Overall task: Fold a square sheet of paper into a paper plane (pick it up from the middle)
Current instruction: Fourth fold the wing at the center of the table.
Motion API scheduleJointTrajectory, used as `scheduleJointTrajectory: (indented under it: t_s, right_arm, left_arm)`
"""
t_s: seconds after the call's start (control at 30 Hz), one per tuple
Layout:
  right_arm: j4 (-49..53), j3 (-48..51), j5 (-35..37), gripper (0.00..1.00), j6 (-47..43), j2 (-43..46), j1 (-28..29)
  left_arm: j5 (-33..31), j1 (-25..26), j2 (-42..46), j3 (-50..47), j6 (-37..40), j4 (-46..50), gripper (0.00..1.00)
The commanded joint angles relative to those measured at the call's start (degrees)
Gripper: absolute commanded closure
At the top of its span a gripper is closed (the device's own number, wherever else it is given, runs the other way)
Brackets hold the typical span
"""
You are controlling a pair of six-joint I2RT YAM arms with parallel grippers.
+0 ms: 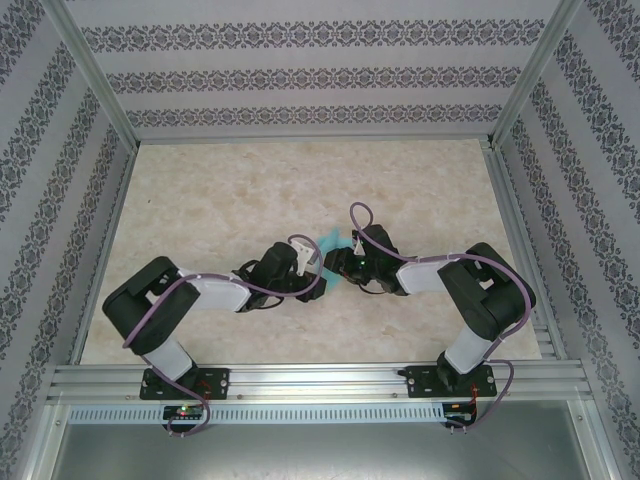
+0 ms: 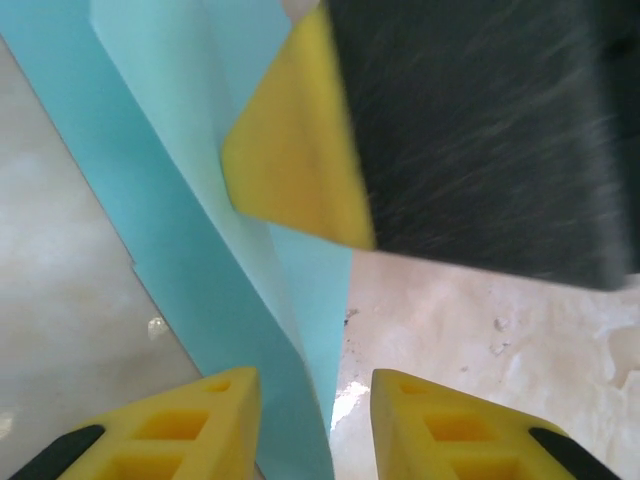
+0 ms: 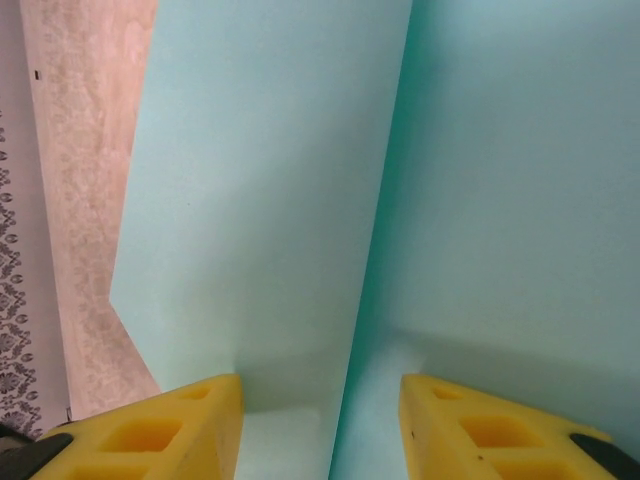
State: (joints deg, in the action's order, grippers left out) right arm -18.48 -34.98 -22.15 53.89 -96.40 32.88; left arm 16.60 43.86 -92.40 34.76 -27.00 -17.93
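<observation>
Paper sheet (image 1: 330, 241), light blue and creased lengthwise, sits above the middle of the marbled table (image 1: 250, 190), between the two grippers that meet there. The left gripper (image 2: 315, 385) has its yellow fingers apart with a folded edge of the paper (image 2: 200, 250) running down into the gap, unclamped, while a yellow pad (image 2: 290, 150) of the right gripper touches the sheet. The right gripper (image 3: 320, 385) is also spread wide, the crease of the paper (image 3: 270, 200) running between its fingers.
</observation>
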Motion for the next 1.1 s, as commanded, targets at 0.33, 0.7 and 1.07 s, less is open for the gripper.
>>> scheduleJointTrajectory:
  t_s: [0.33,0.7,1.07]
  right_arm:
    - [15.5,-3.7,9.5,0.55,-0.8,-1.1,1.1]
    - [22.5,-6.1,12.0,0.55,-2.4,-2.0,2.3]
    - [21.3,-6.1,11.2,0.56,-1.5,-3.3,2.8]
  left_arm:
    - [-3.4,-4.1,6.0,1.5,-7.8,6.8,0.67]
    - [2.3,-7.3,-0.2,3.8,-16.6,4.1,0.77]
    - [10.9,-8.3,-7.0,4.8,-21.3,-4.1,0.77]
